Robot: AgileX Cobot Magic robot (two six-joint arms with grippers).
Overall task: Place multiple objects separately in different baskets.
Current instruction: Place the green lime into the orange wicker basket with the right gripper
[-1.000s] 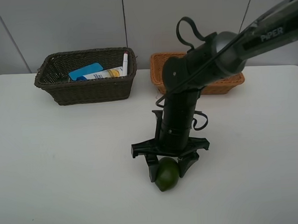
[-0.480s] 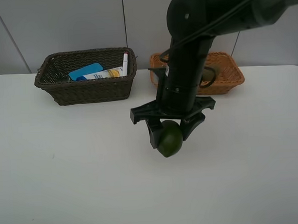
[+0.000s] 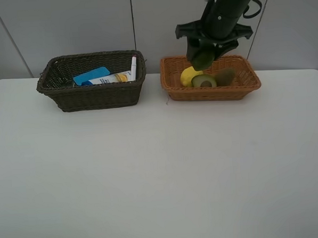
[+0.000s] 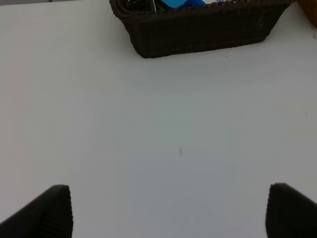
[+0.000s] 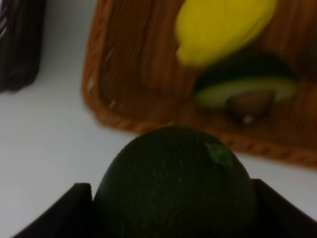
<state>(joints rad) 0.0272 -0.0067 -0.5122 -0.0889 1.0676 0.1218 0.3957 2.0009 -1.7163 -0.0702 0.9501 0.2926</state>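
Right gripper [image 3: 204,57] is in the upper right of the high view, clamped on the whole green avocado [image 3: 203,58]. The avocado hangs above the orange basket [image 3: 174,88], over its left half, clear of the fruit below. In the right wrist view the avocado [image 5: 177,191] fills the lower middle of the frame between the two dark fingers [image 5: 59,213].

Orange basket holds a yellow lemon [image 3: 188,75] at its left end, a halved avocado [image 3: 203,81] touching it with the cut face and pit up, and a brown kiwi [image 3: 225,75] just right of that.

Dark brown basket [image 3: 94,98] sits in the upper left of the high view, well apart from the gripper. Inside it: a blue-capped bottle [image 3: 106,77] lying flat and a pink-tipped marker [image 3: 133,67] leaning on the right wall.

Left gripper [image 4: 168,210]: fingers spread wide at the bottom corners of its wrist view, nothing between them, bare white table [image 3: 151,172] beneath.
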